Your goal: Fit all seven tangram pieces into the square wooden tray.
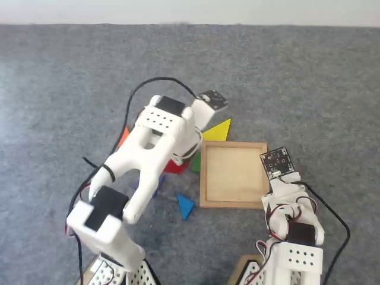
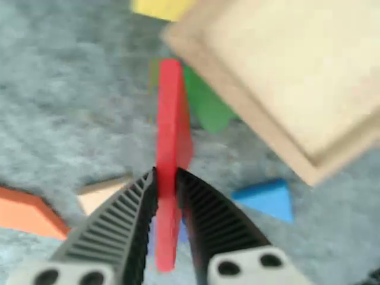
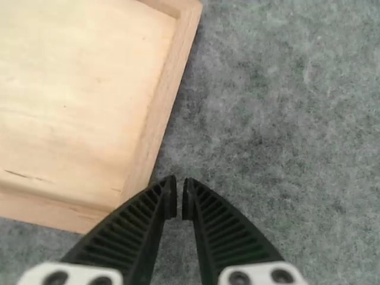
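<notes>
Grey carpet (image 1: 297, 71) covers the whole table, with a strip of white wall (image 1: 190, 10) along the far edge. The left arm (image 1: 148, 154) is stretched right over the cluster of pieces to the left of the tray (image 1: 233, 204), so from above most of them are half hidden under it. A black cable (image 1: 133, 104) loops off its side.

Poking out around it:
- the yellow piece (image 1: 218, 130), just off the tray's far left corner
- the green piece (image 2: 208, 107), tucked against the tray's left rim
- the blue triangle (image 1: 185, 205), on the carpet near the tray's near left corner and not touching it
- the orange piece (image 2: 24, 214) on the arm's far side, with a tan piece (image 2: 101, 196) right next to it

The left gripper (image 2: 167, 178) is clamped narrow on the red piece (image 2: 172, 119), holding it on edge between the fingers, with the far end pointing toward the green piece and the tray corner. I can't tell if the red piece's lower edge touches the carpet.

The right arm (image 1: 291, 237) sits at the tray's near right corner. The right gripper (image 3: 179, 199) has its fingers pinched nearly together with nothing between them, over carpet just outside the rim.

The tray's inside is just bare wood, and every piece I can see lies outside it.
</notes>
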